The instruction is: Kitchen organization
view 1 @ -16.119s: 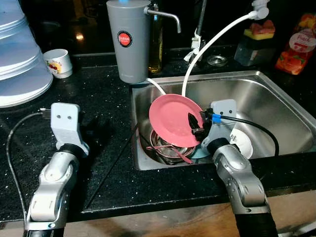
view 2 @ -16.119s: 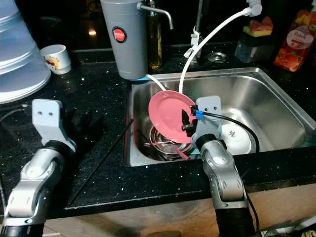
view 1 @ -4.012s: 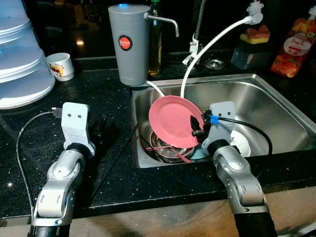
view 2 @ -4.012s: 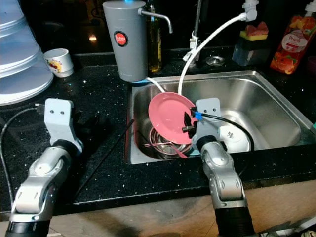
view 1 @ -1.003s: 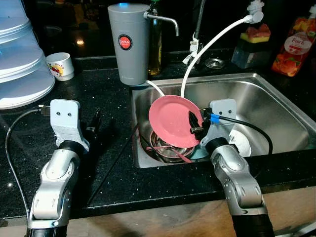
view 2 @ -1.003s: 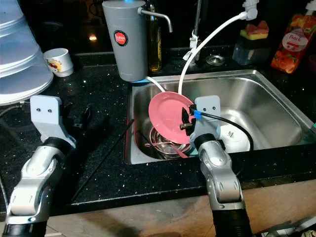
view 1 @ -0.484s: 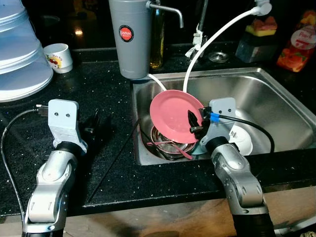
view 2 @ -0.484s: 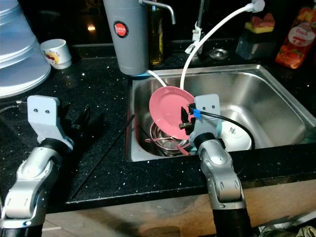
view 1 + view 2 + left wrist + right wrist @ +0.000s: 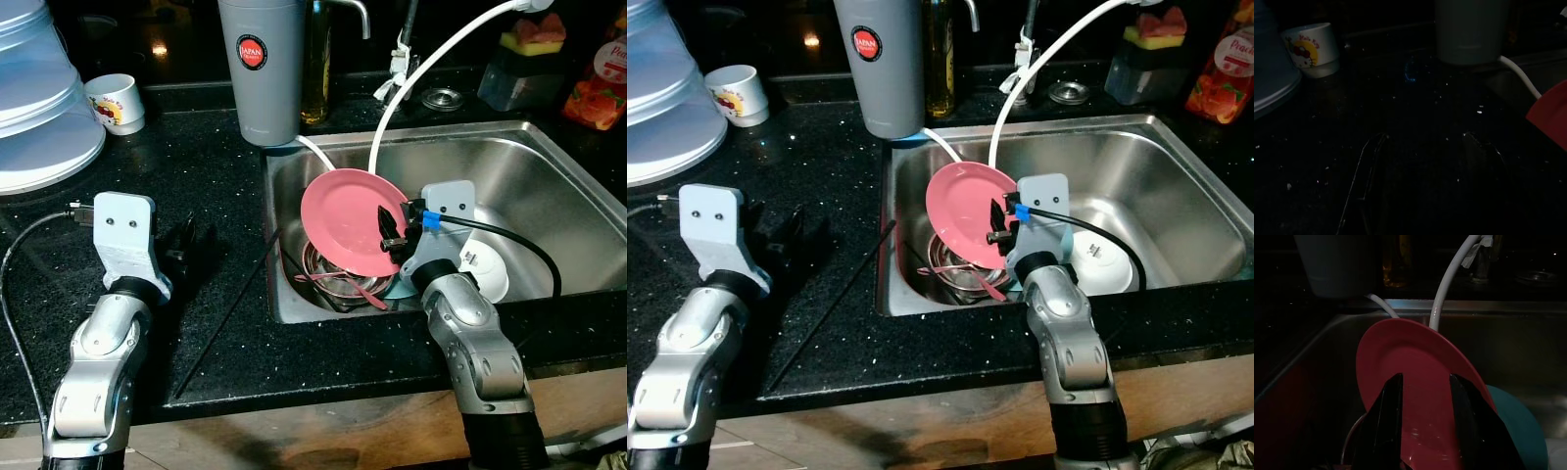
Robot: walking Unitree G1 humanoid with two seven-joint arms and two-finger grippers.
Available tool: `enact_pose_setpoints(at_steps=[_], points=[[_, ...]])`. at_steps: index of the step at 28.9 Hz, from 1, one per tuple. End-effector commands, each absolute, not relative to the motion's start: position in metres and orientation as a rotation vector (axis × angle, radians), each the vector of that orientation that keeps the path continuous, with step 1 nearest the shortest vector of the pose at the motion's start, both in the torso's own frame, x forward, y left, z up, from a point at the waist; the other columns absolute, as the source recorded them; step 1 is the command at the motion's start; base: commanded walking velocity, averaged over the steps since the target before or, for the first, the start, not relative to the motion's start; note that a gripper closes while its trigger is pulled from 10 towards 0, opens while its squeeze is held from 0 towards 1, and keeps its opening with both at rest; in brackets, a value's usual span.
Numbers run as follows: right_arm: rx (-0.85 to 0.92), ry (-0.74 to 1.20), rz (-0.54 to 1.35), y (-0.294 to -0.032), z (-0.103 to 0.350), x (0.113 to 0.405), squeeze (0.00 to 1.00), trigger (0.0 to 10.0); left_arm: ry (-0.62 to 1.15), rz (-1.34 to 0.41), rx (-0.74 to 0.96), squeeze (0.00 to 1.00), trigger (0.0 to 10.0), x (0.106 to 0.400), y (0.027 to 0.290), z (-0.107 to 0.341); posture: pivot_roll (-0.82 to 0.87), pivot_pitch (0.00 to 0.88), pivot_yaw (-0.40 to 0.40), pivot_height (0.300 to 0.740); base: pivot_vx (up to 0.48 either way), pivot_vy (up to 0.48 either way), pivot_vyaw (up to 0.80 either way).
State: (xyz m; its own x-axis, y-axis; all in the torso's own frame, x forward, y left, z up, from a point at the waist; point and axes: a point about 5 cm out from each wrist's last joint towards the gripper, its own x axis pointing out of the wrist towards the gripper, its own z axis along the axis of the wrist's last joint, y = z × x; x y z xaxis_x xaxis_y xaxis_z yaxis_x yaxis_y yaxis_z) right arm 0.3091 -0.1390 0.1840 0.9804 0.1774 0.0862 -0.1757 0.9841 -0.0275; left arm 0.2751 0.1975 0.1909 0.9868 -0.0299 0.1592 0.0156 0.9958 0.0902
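A pink plate (image 9: 348, 220) stands tilted over the left part of the steel sink (image 9: 549, 166), above a metal bowl (image 9: 338, 284) with a pink utensil in it. My right gripper (image 9: 392, 230) is open in front of the plate's right part; in the right wrist view its black fingers (image 9: 1388, 421) stand apart in front of the plate (image 9: 1420, 382). My left gripper (image 9: 186, 250) hovers low over the black counter left of the sink, open with nothing in it; its fingers (image 9: 1364, 186) are faint in the dark left wrist view.
A white bowl (image 9: 485, 274) and a teal dish (image 9: 1518, 421) lie in the sink. A white hose (image 9: 421, 78) arcs down behind the plate. A grey water filter (image 9: 260, 69), a mug (image 9: 116, 103), stacked pale covers (image 9: 39, 108) and a thin black stick (image 9: 230, 313) are on the counter.
The whole picture has shifted upward, so the camera has moved. The plate stays in the sink. My left gripper has pulled back leftward since four seconds ago.
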Motion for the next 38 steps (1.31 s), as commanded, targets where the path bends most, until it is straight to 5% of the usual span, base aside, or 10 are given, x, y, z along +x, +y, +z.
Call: enact_pose_setpoints(at_steps=[1,38], points=[[-0.004,-0.090,0.185,-0.135,0.183,0.310,0.00,10.0,-0.142,0.007,0.088,0.00,10.0,0.277,0.202,0.187,0.03,0.069,0.031,0.740,0.000,0.000,0.00],[0.001,-0.142,0.184,-0.135,0.195,0.315,0.00,10.0,-0.174,-0.034,0.146,0.00,10.0,0.284,0.197,0.206,0.01,0.036,0.016,0.740,0.000,0.000,0.00]])
